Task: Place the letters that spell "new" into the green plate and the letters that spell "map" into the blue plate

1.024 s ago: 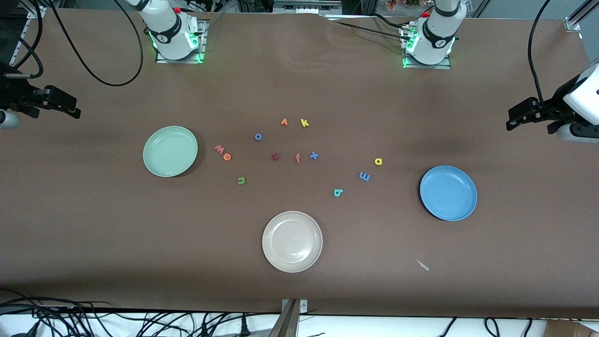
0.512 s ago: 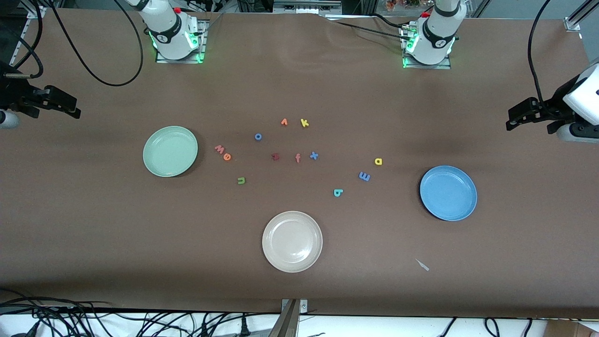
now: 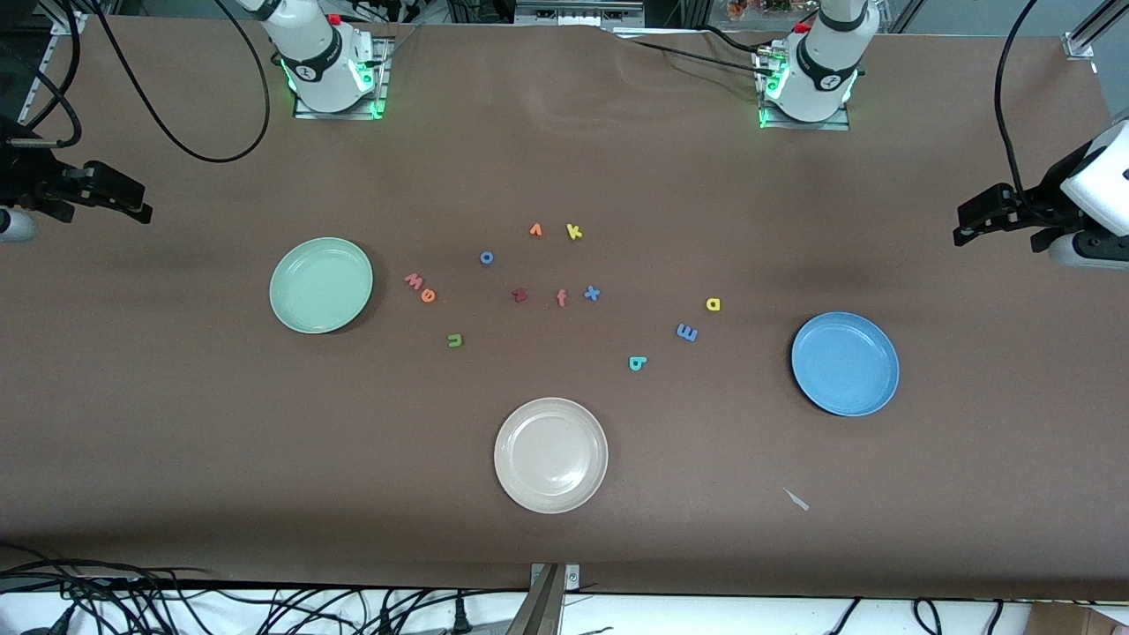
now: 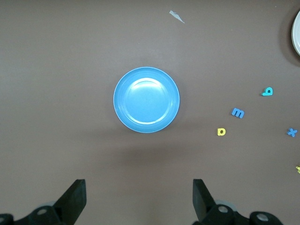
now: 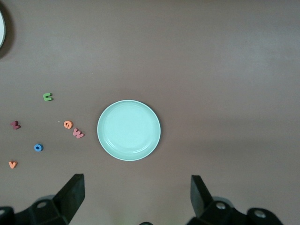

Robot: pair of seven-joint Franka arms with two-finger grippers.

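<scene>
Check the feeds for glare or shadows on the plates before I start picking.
Front view: soft sheen on the cream plate, a dark shadow beside the green plate, and broad shadow patches on the table. Left wrist view: bright highlight inside the blue plate. Right wrist view: evenly lit, no glare.

Round blue plate (image 4: 146,100) empty on brown tabletop (image 4: 61,70). Left gripper (image 4: 139,201) above, fingers (image 4: 75,199) spread wide. Small foam blue m (image 4: 238,113), yellow a (image 4: 221,131), teal p (image 4: 267,91) nearby.

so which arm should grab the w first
Right. The salmon w lies close beside the green plate, toward the right arm's end of the table, and shows in the right wrist view. The right tool is open at that end; the left tool waits over the table's left-arm end.
</scene>
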